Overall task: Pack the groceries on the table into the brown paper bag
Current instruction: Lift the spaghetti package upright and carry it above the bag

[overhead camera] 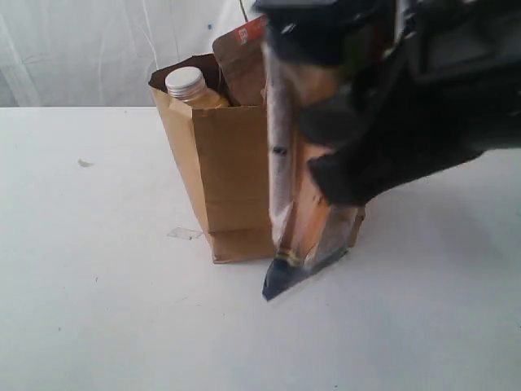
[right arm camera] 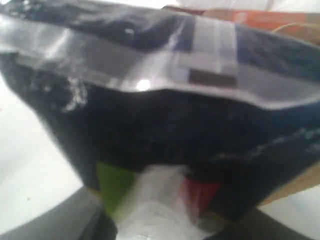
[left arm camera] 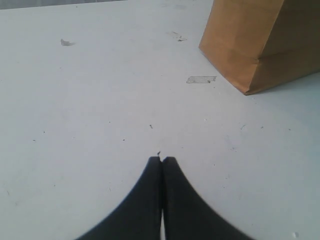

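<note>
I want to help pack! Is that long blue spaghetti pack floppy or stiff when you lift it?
Probably stiff: the dark-blue spaghetti pack hangs straight, without drooping. It looks glossy up close, so it might slide in a loose grip. Being long and thin, it would likely topple if stood on end.

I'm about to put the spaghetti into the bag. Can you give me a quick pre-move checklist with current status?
1. Right gripper holding the dark-blue spaghetti pack: ok, it hangs upright.
2. Pack above the rim of the brown paper bag: not ok, its lower end is down by the base, outside.
3. Bag upright and open: ok.
4. Room inside: cannot tell; the yellow white-capped bottle and brown pouch with orange label crowd the top.
5. Left gripper clear: ok, shut over the table, apart from the bag.
</note>
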Robot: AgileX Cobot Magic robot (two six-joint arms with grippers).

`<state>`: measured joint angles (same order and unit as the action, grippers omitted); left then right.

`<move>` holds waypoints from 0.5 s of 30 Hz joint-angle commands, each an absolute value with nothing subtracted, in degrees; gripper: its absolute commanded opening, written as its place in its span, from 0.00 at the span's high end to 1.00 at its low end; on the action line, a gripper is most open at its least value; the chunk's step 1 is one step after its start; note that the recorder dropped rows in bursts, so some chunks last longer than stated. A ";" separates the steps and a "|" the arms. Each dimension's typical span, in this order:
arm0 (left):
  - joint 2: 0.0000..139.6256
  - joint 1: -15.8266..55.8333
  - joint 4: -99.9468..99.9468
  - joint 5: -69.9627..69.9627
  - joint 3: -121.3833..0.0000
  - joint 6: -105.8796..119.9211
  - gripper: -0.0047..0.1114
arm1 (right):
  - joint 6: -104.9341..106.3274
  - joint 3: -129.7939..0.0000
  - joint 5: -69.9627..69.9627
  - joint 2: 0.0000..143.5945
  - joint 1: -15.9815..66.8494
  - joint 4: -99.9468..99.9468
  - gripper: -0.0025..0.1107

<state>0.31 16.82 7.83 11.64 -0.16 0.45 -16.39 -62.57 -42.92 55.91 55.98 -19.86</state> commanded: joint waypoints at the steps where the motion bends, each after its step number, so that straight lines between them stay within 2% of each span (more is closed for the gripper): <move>1: 0.00 16.57 7.97 11.58 0.00 0.00 0.96 | -28.95 -64.85 -44.20 48.24 55.94 -36.22 0.98; 9: 0.00 16.57 7.97 11.58 0.00 0.00 0.96 | -31.99 -73.06 -46.67 46.41 55.94 -43.67 0.98; 15: 0.00 16.57 7.97 11.58 0.00 0.00 0.96 | -35.19 -79.23 -49.93 50.50 55.94 -54.03 0.98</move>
<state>0.31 16.82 7.83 11.64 -0.16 0.45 -34.12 -76.24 -52.14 49.08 55.98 -46.46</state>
